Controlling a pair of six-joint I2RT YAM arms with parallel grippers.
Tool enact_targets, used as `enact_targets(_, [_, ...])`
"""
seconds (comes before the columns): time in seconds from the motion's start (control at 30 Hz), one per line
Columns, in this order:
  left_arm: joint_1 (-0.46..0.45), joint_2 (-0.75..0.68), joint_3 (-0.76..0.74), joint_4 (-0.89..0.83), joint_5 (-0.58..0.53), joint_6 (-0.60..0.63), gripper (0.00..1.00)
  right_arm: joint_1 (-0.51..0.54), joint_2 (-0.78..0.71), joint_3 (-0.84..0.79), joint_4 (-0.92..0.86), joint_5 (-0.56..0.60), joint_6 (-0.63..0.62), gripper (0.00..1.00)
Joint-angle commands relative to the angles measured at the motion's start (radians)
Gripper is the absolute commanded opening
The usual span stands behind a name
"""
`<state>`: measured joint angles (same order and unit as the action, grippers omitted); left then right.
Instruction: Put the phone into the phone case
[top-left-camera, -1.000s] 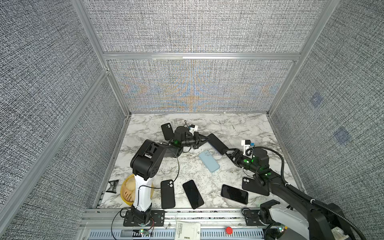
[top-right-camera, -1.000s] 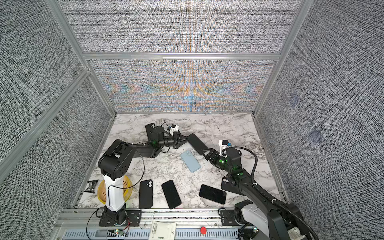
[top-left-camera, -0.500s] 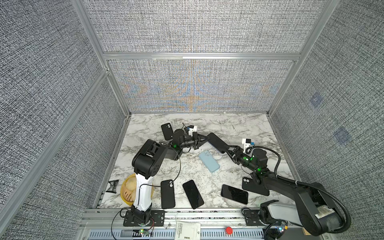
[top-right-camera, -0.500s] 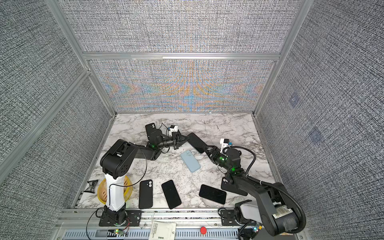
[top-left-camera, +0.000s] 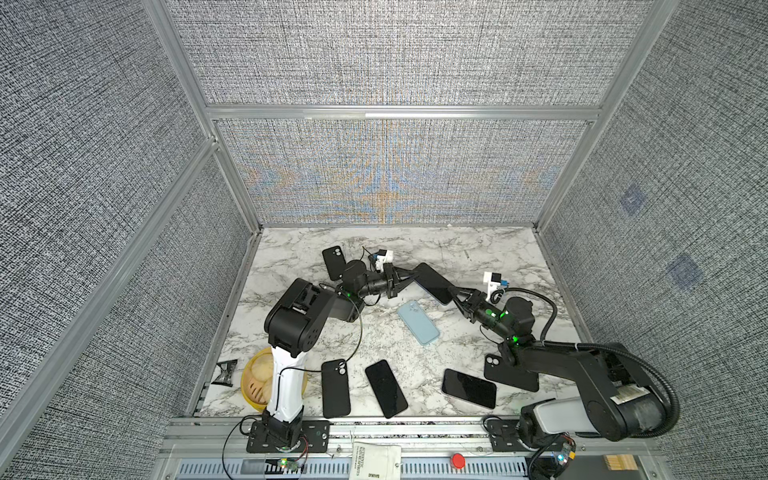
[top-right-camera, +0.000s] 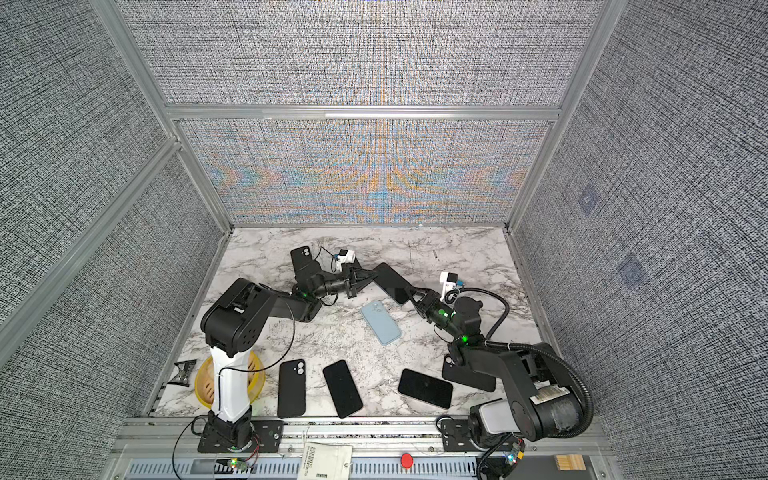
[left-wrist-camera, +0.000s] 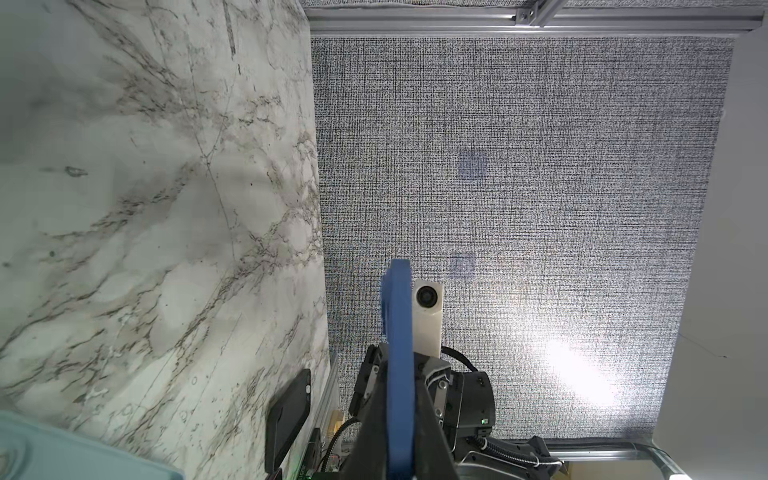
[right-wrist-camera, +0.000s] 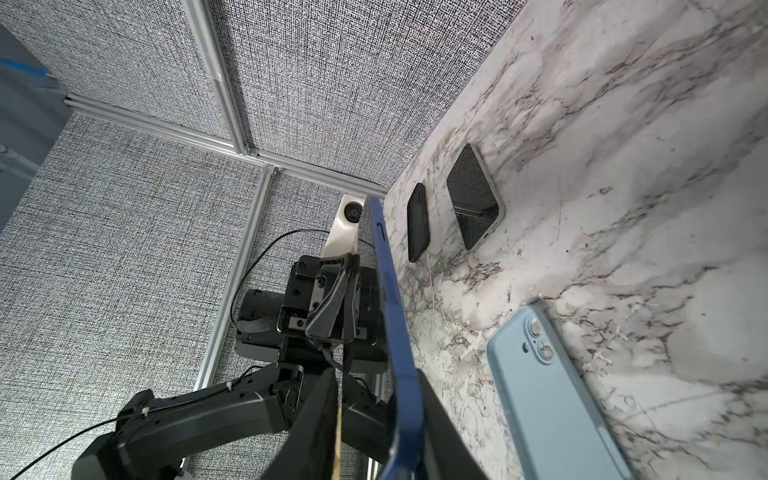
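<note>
While left pincer clamps phone, only right wrist cam shows right pincer prob. slack around it.

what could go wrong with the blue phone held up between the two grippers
1. The left gripper pinches only one end of the blue phone above the table; the right gripper straddles the other end with a gap at one finger. Releasing early would likely drop it.
2. Once both clamp, any mismatch between the arms could twist the phone or make it slip.
</note>
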<state>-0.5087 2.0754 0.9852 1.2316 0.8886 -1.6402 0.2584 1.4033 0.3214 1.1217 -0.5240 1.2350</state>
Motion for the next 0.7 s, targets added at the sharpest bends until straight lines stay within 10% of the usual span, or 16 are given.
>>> enact_targets(0.0, [-0.001, 0.004, -0.002, 0.098, -0.013, -0.026, 0.0, 0.0, -0.018, 0.008, 0.032, 0.004, -0.006, 0.28])
enact_targets(0.67, [0.001, -0.002, -0.023, 0.114, -0.042, -0.004, 0.0, 0.019, -0.055, -0.052, 0.036, -0.018, 0.022, 0.39])
